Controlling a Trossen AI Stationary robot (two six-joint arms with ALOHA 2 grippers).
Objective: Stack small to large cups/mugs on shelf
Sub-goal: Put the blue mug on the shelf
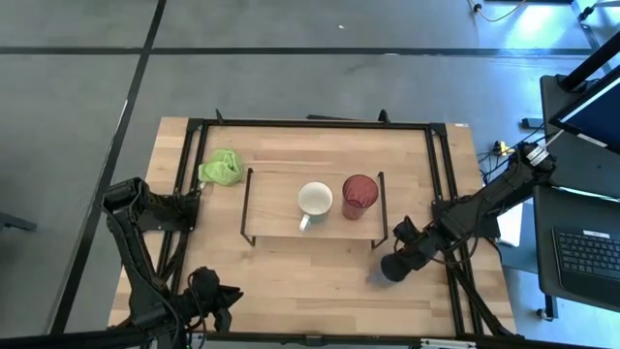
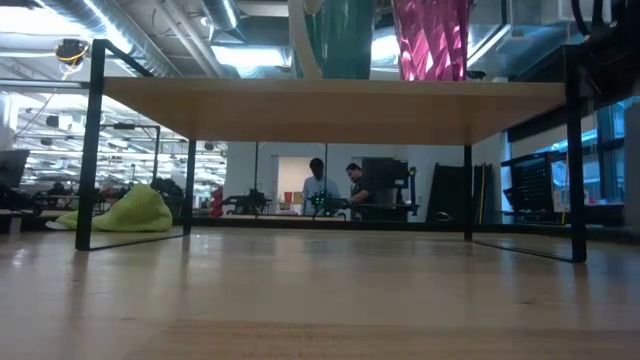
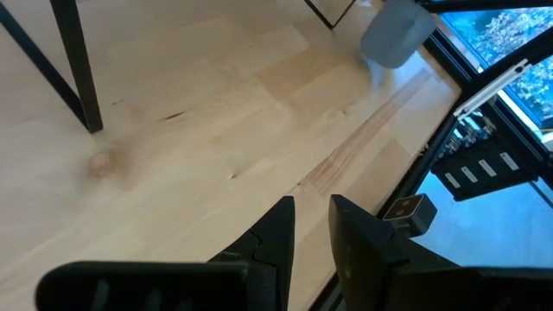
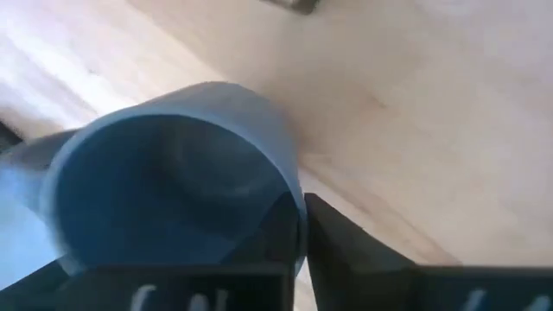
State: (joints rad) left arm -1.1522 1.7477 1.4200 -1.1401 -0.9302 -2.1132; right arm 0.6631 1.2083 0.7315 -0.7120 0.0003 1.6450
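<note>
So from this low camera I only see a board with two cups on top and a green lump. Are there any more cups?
Observer: Yes, a grey-blue mug, off the shelf, on the table's right side near the robot's edge.
Operator: Is the robot touching it?
Observer: The right gripper is shut on its rim, one finger inside and one outside.
Operator: And the other arm?
Observer: The left gripper waits over the table's left side, empty, with its fingers a little apart.
</note>
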